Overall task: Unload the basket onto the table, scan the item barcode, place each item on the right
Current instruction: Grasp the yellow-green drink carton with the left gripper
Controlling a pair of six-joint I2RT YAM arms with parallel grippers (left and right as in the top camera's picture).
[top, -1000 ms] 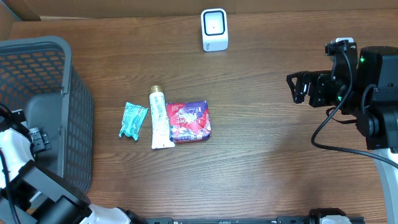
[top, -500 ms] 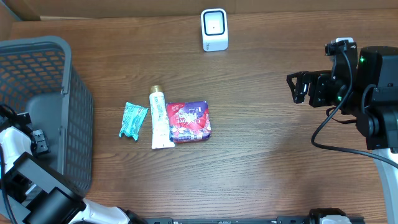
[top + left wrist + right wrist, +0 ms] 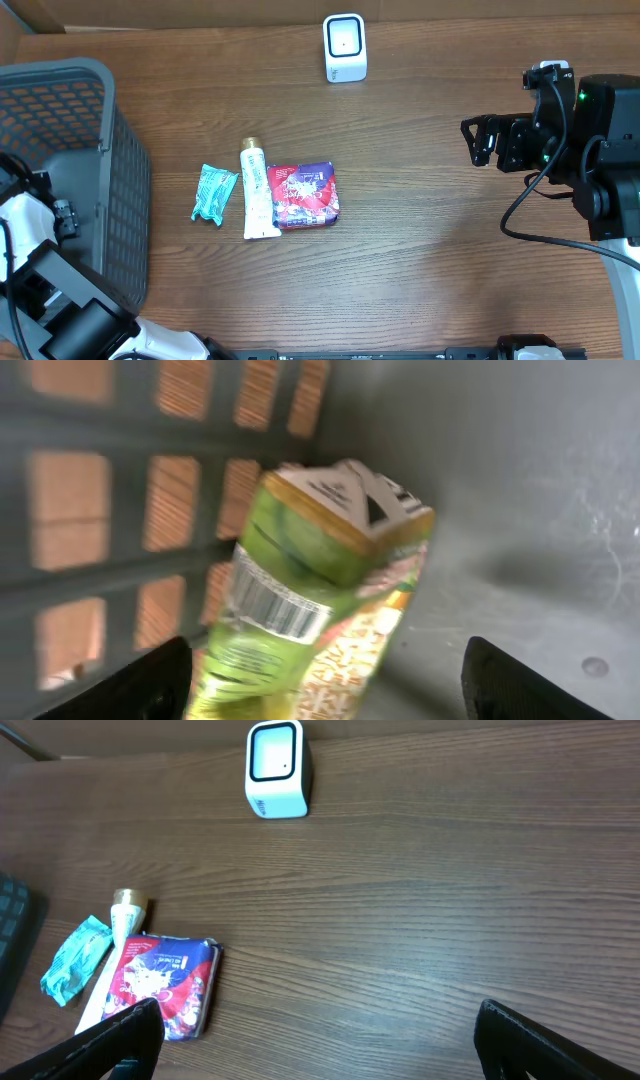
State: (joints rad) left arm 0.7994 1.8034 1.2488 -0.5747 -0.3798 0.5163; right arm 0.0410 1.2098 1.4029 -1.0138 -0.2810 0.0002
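Pick-up step: left gripper (image 3: 325, 660), jaws spread, straddles green carton (image 3: 320, 570) inside basket (image 3: 60, 75), not yet gripping. Right gripper (image 3: 474, 142) wide open, empty, above worktop (image 3: 420, 260). Next move, likely: close on carton, lift, turn barcode toward scanner (image 3: 345, 46).

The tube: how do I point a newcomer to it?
Right of the grey basket, three items lie in a row on the wooden table. The tube is the middle one, between a teal wrapper and a red-purple packet: long, white, gold-capped.

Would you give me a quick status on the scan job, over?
Left gripper open in basket, facing green carton, barcode showing. Right gripper open, empty. Nothing in front of scanner.
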